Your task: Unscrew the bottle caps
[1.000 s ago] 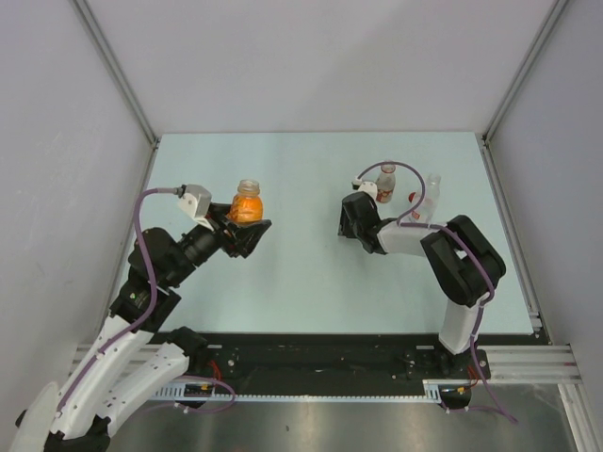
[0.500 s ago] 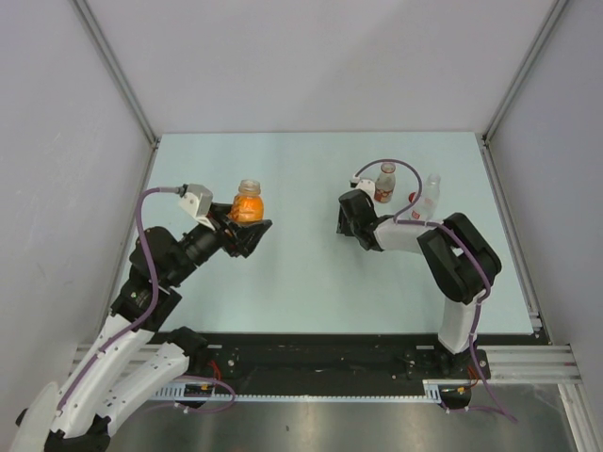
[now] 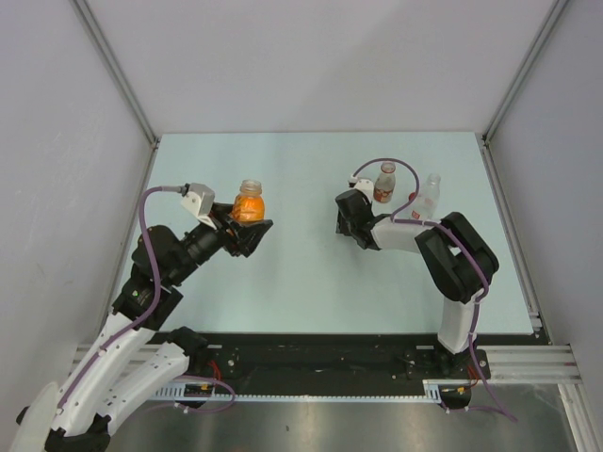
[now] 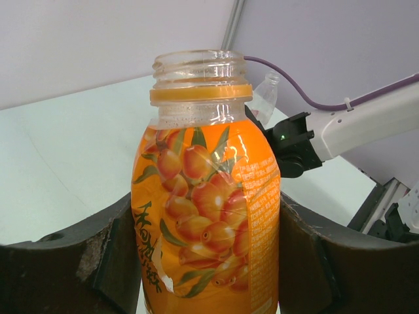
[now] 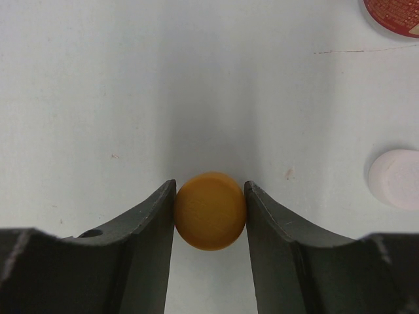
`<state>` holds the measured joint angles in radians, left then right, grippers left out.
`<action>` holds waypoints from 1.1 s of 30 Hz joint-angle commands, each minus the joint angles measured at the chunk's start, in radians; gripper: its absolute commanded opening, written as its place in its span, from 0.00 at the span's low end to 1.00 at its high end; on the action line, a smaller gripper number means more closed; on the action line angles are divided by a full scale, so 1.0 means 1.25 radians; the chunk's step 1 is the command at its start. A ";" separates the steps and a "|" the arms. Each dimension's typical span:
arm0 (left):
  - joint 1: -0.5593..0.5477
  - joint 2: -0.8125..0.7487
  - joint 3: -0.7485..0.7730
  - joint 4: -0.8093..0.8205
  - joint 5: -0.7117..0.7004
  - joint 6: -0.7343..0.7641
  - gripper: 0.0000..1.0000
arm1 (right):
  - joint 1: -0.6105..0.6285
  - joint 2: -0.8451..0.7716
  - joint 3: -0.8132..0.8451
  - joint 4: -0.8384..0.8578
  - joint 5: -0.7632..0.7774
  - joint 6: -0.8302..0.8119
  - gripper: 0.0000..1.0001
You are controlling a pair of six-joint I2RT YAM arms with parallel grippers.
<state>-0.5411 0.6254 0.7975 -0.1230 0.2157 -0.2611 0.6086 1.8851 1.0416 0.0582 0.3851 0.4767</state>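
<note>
**Orange bottle held open, orange cap between opening fingers**

From the top: left fingers [image 3: 247, 229] clamped on the orange bottle [image 3: 248, 201], standing upright with its mouth open. Right fingers [image 3: 350, 212] off to the right of the orange bottle, well apart from it, low over the surface [image 3: 301, 273]. Further right of the orange bottle, a red label bottle [image 3: 384, 184] and a clear bottle [image 3: 429, 195], both standing, near each other.

From the left wrist: orange bottle [image 4: 206, 209] squeezed between both left fingers [image 4: 108, 261]. No cap on top, only an orange ring [image 4: 200, 93] round the neck. Behind the orange bottle, the clear bottle [image 4: 265, 98] and the right arm [image 4: 353, 124].

From the right wrist: right fingers [image 5: 150, 229] opening around the orange cap [image 5: 210, 210], one on each side. White cap [image 5: 395, 178] lying flat on the surface [image 5: 98, 85], apart from the fingers.
</note>
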 commanded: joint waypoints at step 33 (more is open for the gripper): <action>-0.005 0.004 -0.002 0.020 -0.027 0.020 0.00 | 0.147 -0.368 0.159 -0.261 0.039 -0.044 0.70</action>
<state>-0.5415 0.6266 0.7967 -0.1238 0.2035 -0.2600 0.7471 1.5681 1.1687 -0.2180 0.4282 0.4431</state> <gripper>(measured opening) 0.684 0.695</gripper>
